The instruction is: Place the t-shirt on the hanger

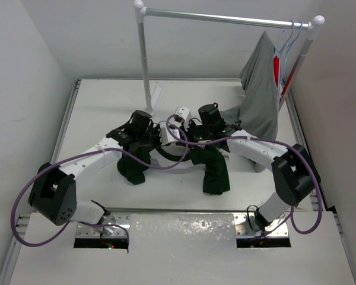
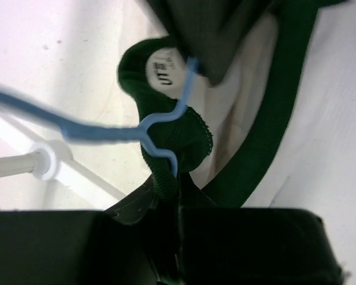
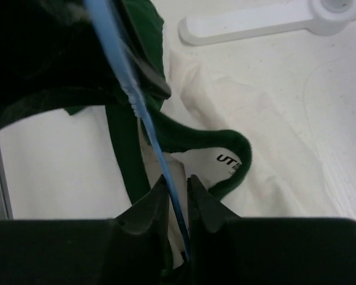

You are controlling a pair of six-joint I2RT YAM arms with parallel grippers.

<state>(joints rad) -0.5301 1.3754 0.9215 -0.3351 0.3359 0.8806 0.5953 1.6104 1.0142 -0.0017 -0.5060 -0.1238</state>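
Left tool is pressed together on the shirt's green collar, a firm pinch on the band just by the neck label. The shirt itself lies bunched in the middle of the worktop, right between the two arms, with a dark sleeve flopped out on either side.

And there's the hanger: the thin blue wire runs across the neck opening and bends at the collar. Right tool has that wire between its fingers, which stand very close on both sides of it. Whether they're truly biting, I can't tell from here.

So to my eye this is the threading step, with the hanger being worked in through the neck and nothing hung yet. Next, I'd say the left has to let go of that collar and close again while the right angles the hanger so its shoulders slip inside the fabric. It needs a sure grip first, because that wire is thin and looks ready to twist or slide.

Beyond them, the rack stands at the back with a grey garment on it.
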